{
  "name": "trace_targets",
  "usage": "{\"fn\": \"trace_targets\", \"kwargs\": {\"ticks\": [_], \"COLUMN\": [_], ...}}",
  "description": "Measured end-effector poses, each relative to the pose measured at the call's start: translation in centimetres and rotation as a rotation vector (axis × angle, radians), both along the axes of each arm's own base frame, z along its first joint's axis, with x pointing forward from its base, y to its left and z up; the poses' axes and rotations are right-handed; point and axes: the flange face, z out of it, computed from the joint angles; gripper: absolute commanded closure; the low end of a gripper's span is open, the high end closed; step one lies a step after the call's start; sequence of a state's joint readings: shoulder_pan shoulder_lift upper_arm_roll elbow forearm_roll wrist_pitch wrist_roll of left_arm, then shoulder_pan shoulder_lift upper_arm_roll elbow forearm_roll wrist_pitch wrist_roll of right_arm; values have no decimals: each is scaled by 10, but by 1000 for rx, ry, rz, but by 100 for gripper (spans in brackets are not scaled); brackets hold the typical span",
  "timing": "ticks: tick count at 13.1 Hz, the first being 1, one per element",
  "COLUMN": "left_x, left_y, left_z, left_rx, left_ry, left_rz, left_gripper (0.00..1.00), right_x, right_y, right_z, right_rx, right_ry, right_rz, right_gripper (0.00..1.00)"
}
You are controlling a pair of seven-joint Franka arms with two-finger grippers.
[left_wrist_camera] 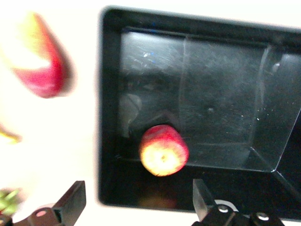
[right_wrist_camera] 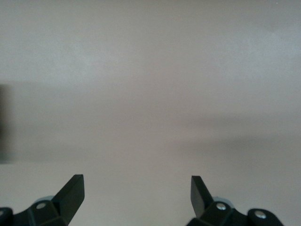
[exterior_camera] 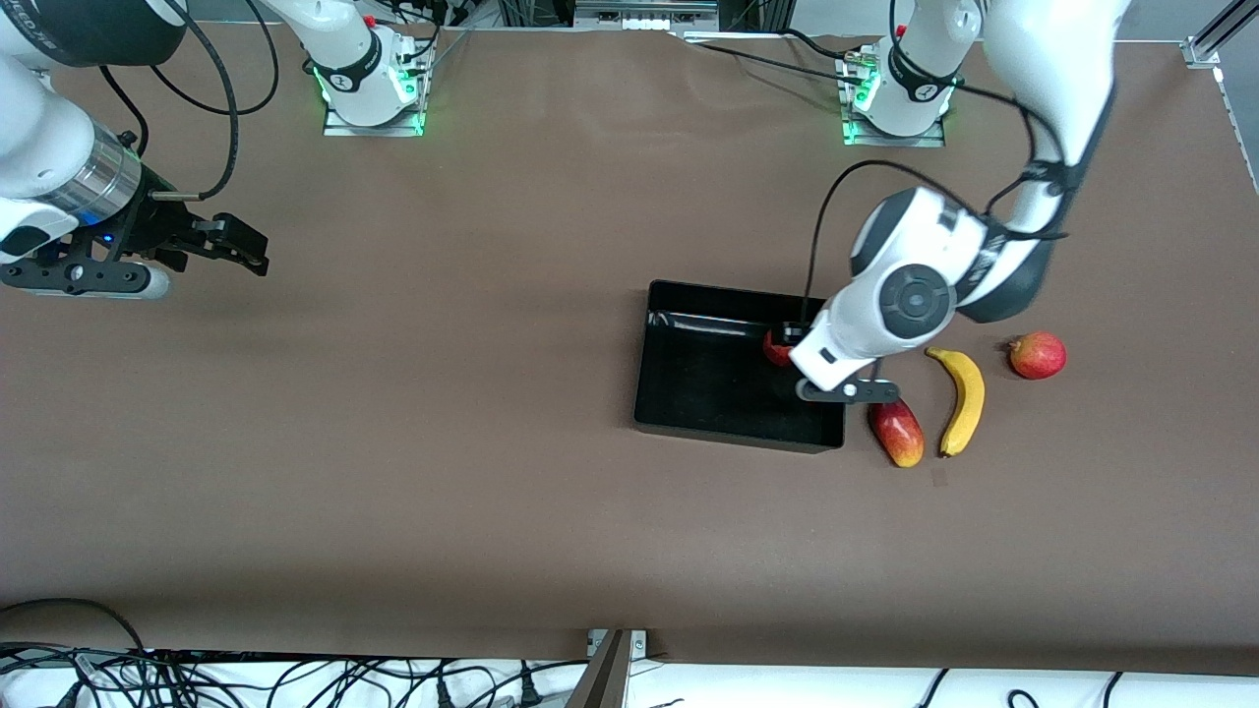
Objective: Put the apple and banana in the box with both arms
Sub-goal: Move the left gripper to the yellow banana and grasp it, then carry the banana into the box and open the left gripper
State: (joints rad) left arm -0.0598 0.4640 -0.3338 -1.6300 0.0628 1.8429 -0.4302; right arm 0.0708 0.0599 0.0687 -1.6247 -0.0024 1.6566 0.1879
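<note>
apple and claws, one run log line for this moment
apple: in box | left claw: open over box | right claw: open, waiting | banana: on table beside box

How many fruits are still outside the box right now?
3. The mango-like fruit lies beside the box, the banana beside that, and the round red fruit nearest the left arm's end of the table. The apple is already in the box.

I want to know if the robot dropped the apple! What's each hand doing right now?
Left end effector: open, holding nothing, over the box; the apple lies inside.
Right end effector: open, empty, waiting over bare table.
</note>
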Motion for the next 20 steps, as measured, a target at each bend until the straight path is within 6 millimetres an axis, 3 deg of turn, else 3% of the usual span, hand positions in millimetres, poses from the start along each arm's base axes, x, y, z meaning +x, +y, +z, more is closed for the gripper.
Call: {"fn": "trace_targets", "kwargs": {"ticks": [2,4,7,9,10,12,14,15,20], "left_x": [19,33,50,53,49,32,20,18,18], "left_y": [46,105,193,229,241,256,255,253,251], "left_z": [21,16,-22,-69,-94,-134,-150,-152,-151], "left_rx": [39,71,82,70,59,25,8,5,4], "left_ry": [-12,-10,-3,-61,-93,-138,-139,-136,-133], "left_rz": [-44,-157,-293,-355,-383,-410,-425,-429,-432], "left_gripper": [0,0,0,0,13,54,75,81,85], "right_x": [0,0,1,1,1,2,2,2,4], "right_y": [0,0,0,0,0,0,0,0,1], "right_z": [0,0,0,0,1,1,1,1,-1], "right_rx": [0,0,0,1,1,1,2,2,3], "right_ry": [0,0,-4,-8,-10,-13,-15,-15,-20], "right_rz": [0,0,0,0,0,0,0,0,0], "right_gripper": [0,0,0,0,0,0,0,0,0]}}
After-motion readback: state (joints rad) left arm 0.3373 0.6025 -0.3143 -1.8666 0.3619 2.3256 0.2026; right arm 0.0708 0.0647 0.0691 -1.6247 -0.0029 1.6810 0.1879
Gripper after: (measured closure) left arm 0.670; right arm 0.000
